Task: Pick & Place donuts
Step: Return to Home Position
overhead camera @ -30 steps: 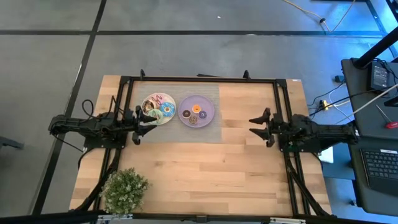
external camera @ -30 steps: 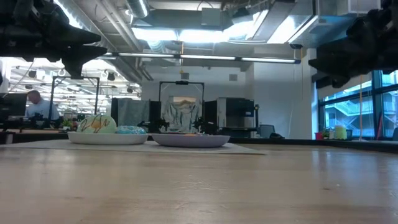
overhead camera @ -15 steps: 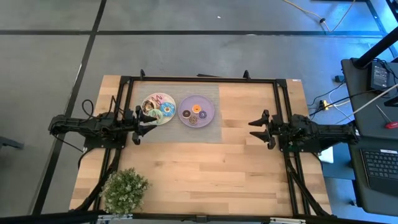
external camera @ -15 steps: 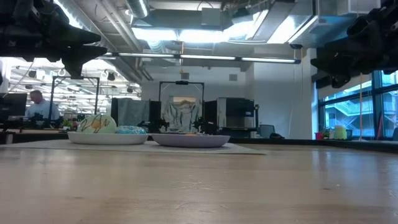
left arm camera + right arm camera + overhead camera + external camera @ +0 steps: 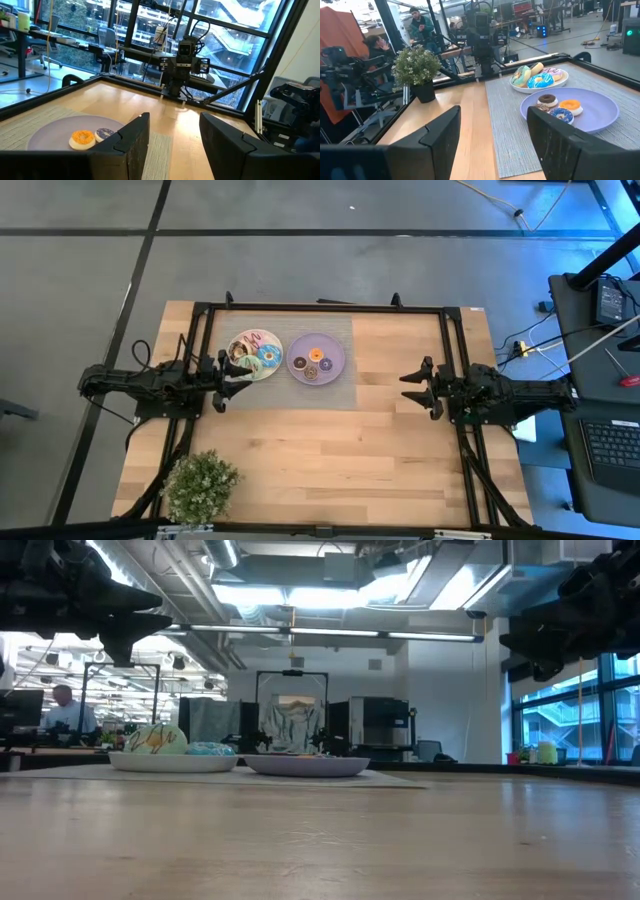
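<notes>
High view showed the wooden table (image 5: 300, 450) with no donut loose on it, so I judged the sorting finished and the step in hand to be the arms' return to rest. Any next move called only for carrying both arms back clear of the plates, with nothing to grasp.

Both arms lay stretched level, one from each side, and in the low view they hung well above the tabletop. The left gripper (image 5: 224, 380) was just beside the white plate (image 5: 172, 764), fingers partly open and empty. The right gripper (image 5: 405, 385) sat well apart from the lilac plate (image 5: 325, 343), beyond the grey mat (image 5: 340, 385), its fingers likewise parted and holding nothing.

Both plates stood side by side on the mat. The larger donuts, among them a green one (image 5: 521, 75) and a blue one (image 5: 540, 80), lay crowded on the white plate. The minis, including an orange one (image 5: 570, 105), lay on the lilac plate.
</notes>
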